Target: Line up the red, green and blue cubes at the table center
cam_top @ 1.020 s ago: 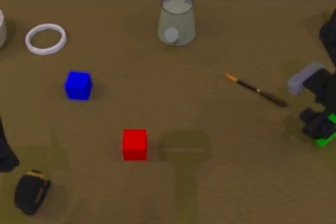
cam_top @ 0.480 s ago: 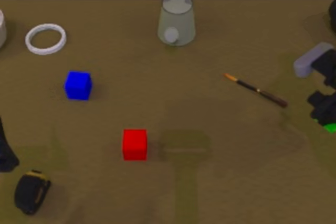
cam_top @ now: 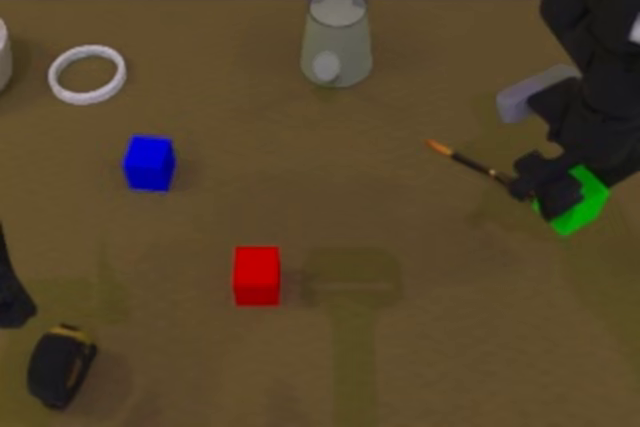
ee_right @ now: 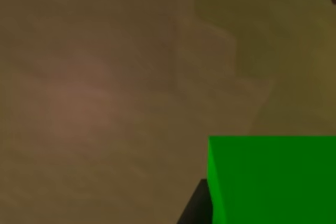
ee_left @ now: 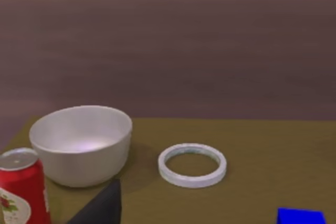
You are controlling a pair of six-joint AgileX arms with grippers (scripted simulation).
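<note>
My right gripper (cam_top: 558, 194) hangs over the table's right side, shut on the green cube (cam_top: 579, 205). In the right wrist view the green cube (ee_right: 273, 179) fills the corner beside one dark finger (ee_right: 197, 207). The red cube (cam_top: 256, 274) rests left of the table's middle. Farther left and farther back stands the blue cube (cam_top: 149, 162), which also shows as the blue cube (ee_left: 300, 216) in the left wrist view. My left arm (cam_top: 10, 292) stays parked at the left edge, its gripper open with one dark finger (ee_left: 102, 208) showing.
A thin paintbrush (cam_top: 480, 167) lies just left of the right gripper. A glass jar (cam_top: 337, 37) stands at the back centre, a white ring (cam_top: 87, 73) and a white bowl (ee_left: 81, 142) at the back left, with a red can (ee_left: 21, 187). A black tape measure (cam_top: 60, 365) sits front left.
The right arm has swung in from the right edge, carrying the green cube leftward and toward the back. The red and blue cubes and the left arm have not moved.
</note>
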